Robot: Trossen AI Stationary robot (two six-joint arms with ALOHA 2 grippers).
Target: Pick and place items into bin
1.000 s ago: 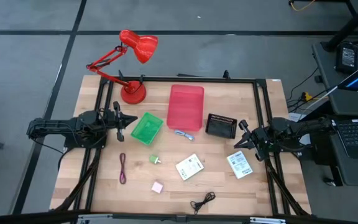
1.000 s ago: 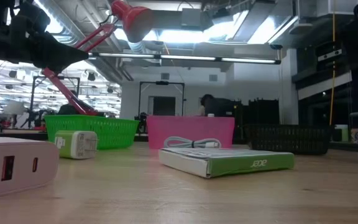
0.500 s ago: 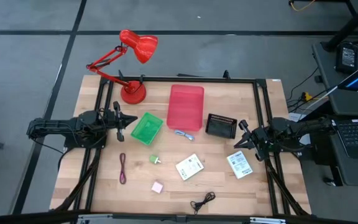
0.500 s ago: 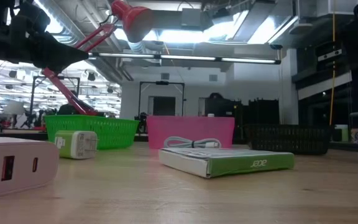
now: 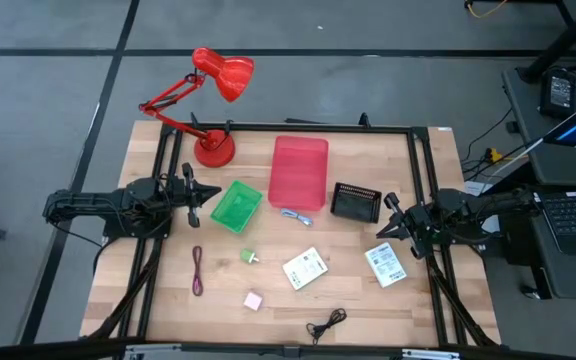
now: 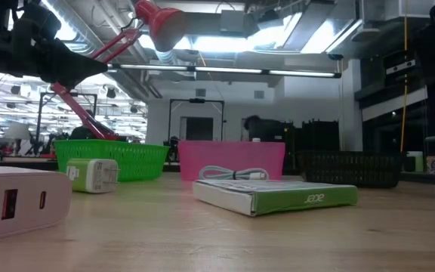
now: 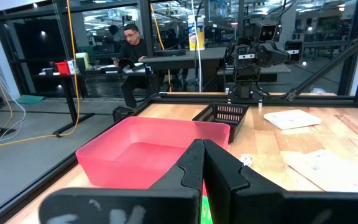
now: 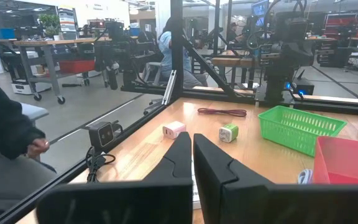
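Seven items lie loose on table [image 5: 148, 300], e.g. white packets [image 5: 306, 268] [image 5: 385, 265], pink cube [image 5: 254, 299]; none binned yet. Left gripper [image 5: 200, 193] & right gripper [image 5: 388, 222] are parked at table sides, fingers closed, nothing held.

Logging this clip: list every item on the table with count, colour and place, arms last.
Desk lamp: 1, red, far-left corner of the table.
Pink bin: 1, far centre.
Green basket: 1, beside the pink bin, toward the left arm.
Black basket: 1, beside the pink bin, toward the right arm.
Bluish strip: 1, just in front of the pink bin.
White printed packets: 2, one at centre, one near the right arm.
Green-white piece: 1, in front of the green basket.
Pink cube: 1, near front edge.
Purple cord: 1, left side.
Black cord: 1, front edge.
Left gripper: shut, at the left edge, by the green basket.
Right gripper: shut, at the right edge, near the black basket.
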